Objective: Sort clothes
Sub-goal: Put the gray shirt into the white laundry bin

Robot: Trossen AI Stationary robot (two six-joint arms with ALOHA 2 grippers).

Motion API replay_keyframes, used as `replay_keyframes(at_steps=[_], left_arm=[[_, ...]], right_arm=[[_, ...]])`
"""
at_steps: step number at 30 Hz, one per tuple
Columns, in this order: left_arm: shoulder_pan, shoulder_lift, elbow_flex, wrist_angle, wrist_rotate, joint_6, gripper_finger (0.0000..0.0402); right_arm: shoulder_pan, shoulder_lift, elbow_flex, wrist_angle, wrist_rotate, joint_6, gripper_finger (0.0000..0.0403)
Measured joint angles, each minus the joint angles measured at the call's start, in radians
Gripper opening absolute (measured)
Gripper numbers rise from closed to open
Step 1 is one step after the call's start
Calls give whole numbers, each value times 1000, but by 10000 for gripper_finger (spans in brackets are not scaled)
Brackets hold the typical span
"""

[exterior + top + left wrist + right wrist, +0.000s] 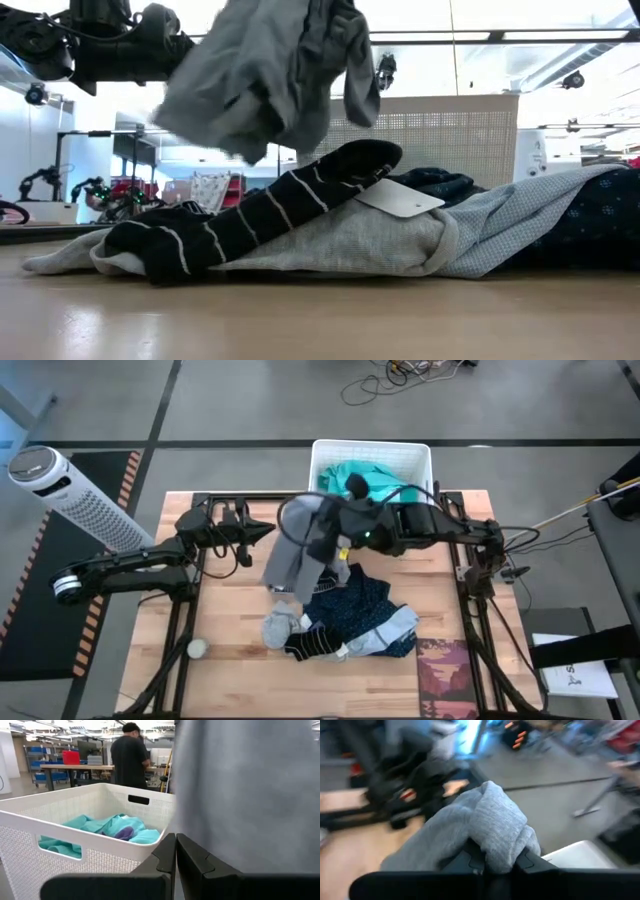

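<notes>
High view: the right claw (335, 530) lifts a grey garment (295, 555) clear of the pile (355, 615) on the table (230, 630), beside the basket (415, 455), likely its destination. Low view: it hangs above a striped sock (260, 220). Left wrist: the left claw (175, 852) is closed and empty. Right wrist: the right claw's fingers pinch grey fabric.

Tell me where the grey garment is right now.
In the high view the grey garment hangs mid-table from the right gripper, lifted above the clothes pile, just in front of the white basket.
</notes>
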Motion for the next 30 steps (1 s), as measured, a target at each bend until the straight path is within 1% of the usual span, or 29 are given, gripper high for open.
replay_keyframes(at_steps=[5,10,16,19,24,30], left_arm=[[0,0,0,0,0,0,0],[0,0,0,1,0,-4,0],[0,1,0,2,0,-5,0],[0,8,0,2,0,-2,0],[0,13,0,3,0,-1,0],[0,13,0,4,0,0,0]], right_arm=[[-31,-11,0,137,107,-113,8],[-75,-24,0,321,146,-286,8],[-129,-37,0,500,241,-506,7],[-167,-46,0,519,263,-565,7],[-231,-66,0,535,332,-669,7],[-316,-92,0,529,354,-683,7]])
